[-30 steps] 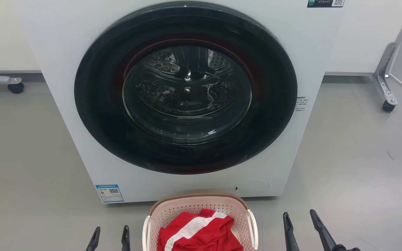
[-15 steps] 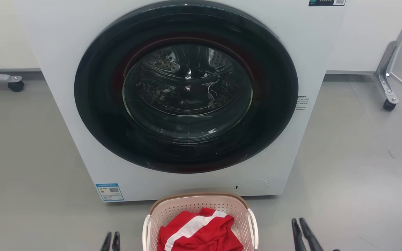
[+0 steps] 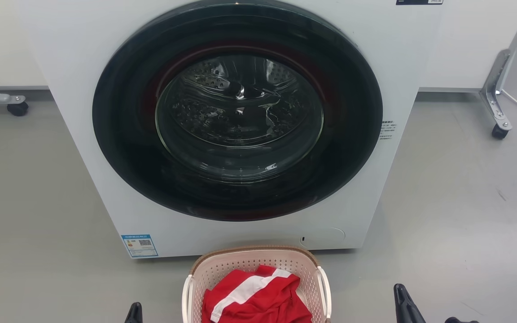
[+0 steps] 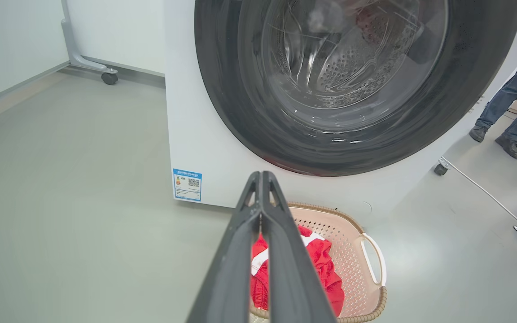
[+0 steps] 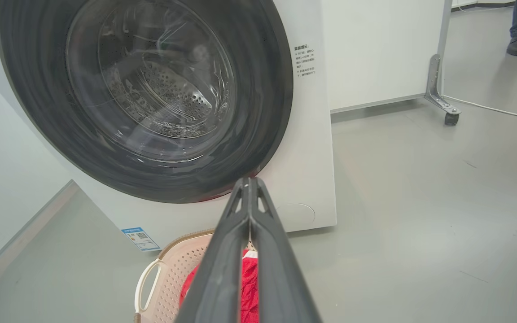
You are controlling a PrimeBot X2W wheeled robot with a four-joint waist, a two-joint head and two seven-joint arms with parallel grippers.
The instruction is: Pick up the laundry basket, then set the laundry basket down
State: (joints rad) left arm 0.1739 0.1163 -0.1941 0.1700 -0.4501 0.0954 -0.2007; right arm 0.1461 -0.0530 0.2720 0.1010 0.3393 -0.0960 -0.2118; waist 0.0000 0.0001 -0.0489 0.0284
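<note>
On the grey floor (image 3: 38, 202), the pale pink perforated plastic laundry basket (image 3: 249, 264) lies between the nearer left gripper (image 4: 262, 175) and the right gripper (image 5: 249, 181). Both pairs of fingers are pressed together and hold nothing.

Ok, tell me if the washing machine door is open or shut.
Shut. The round dark door sits flush in the front of the washing machine, drum showing through its glass.

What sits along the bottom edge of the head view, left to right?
left gripper → basket → right gripper
</note>
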